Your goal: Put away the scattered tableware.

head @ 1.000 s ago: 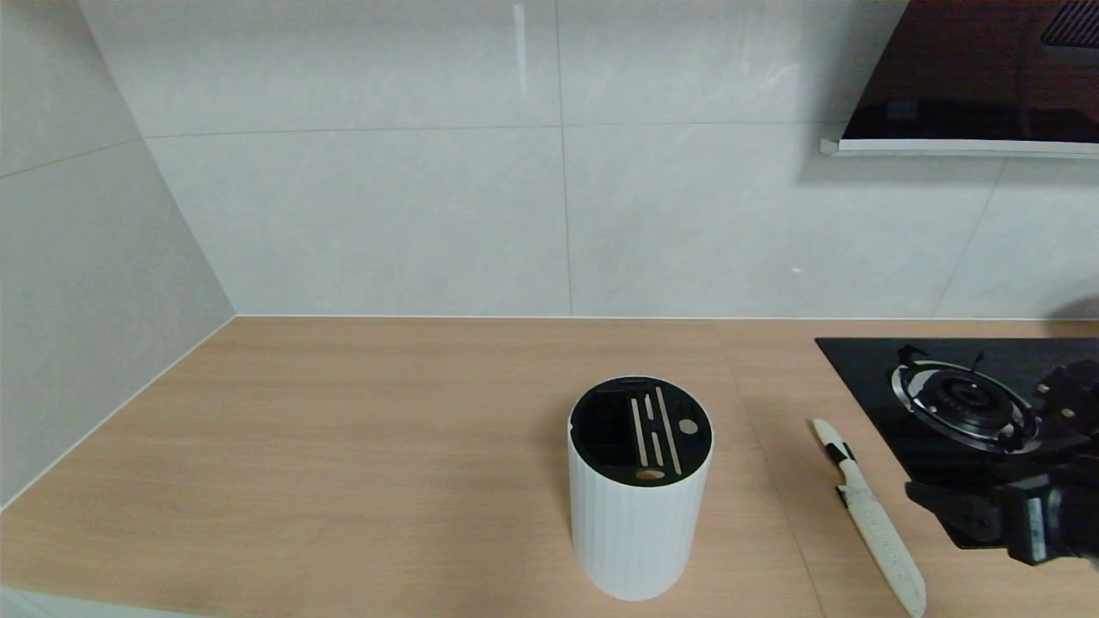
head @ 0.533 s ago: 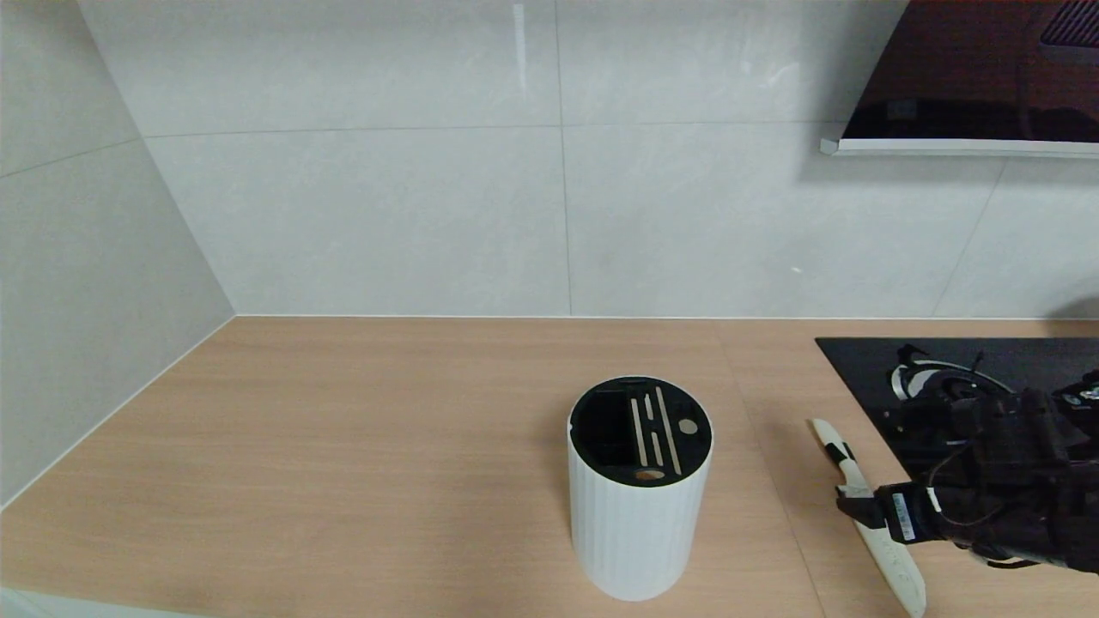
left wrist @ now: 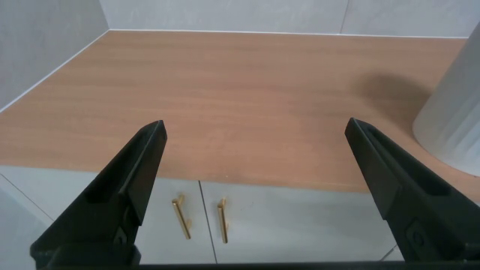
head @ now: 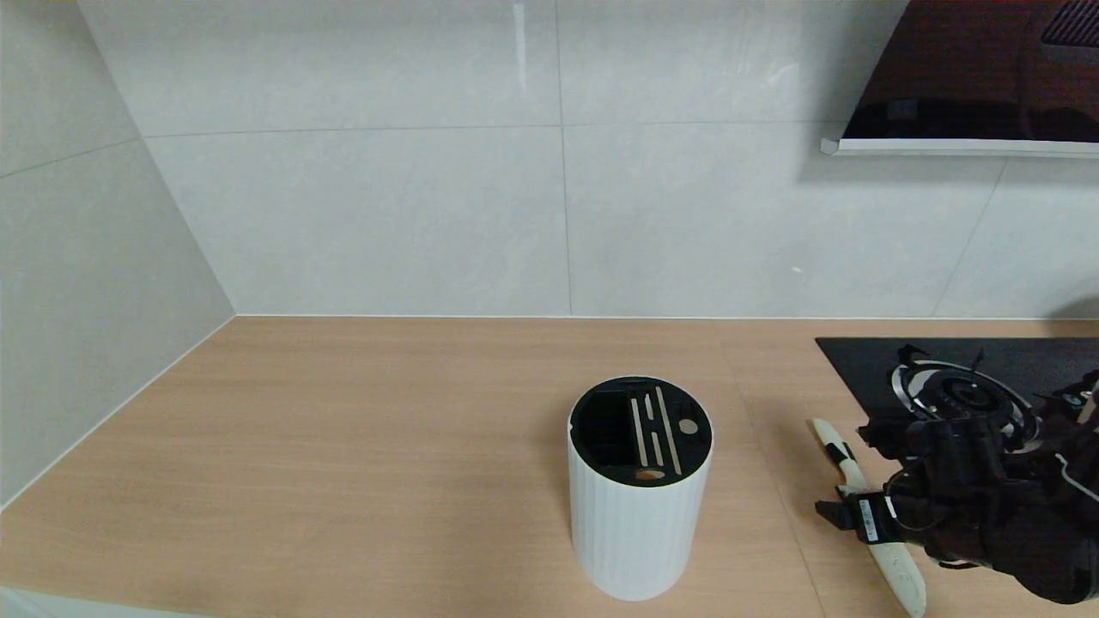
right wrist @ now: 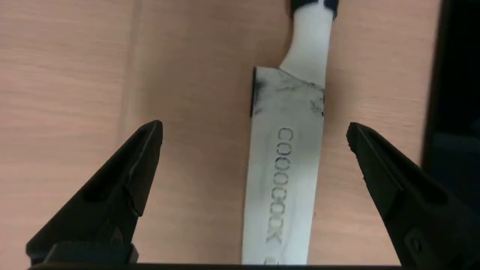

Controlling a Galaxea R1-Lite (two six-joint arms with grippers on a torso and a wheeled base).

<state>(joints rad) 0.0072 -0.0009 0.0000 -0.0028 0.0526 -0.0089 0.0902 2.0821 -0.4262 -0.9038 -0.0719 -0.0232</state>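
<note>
right gripper (right wrist: 251,150) above the knife (right wrist: 289,187), fingers apart astride the blade so i can pinch it. left gripper (left wrist: 251,142), likewise spread, hangs near the slotted holder (left wrist: 457,105).

The knife holder (head: 640,489) stands on the bench (head: 386,446), near its front edge. To its right the knife (head: 846,472) lies flat, handle toward the wall, just beside the hob (head: 867,360). The right claw (right wrist: 251,161) hangs above the blade.
</note>
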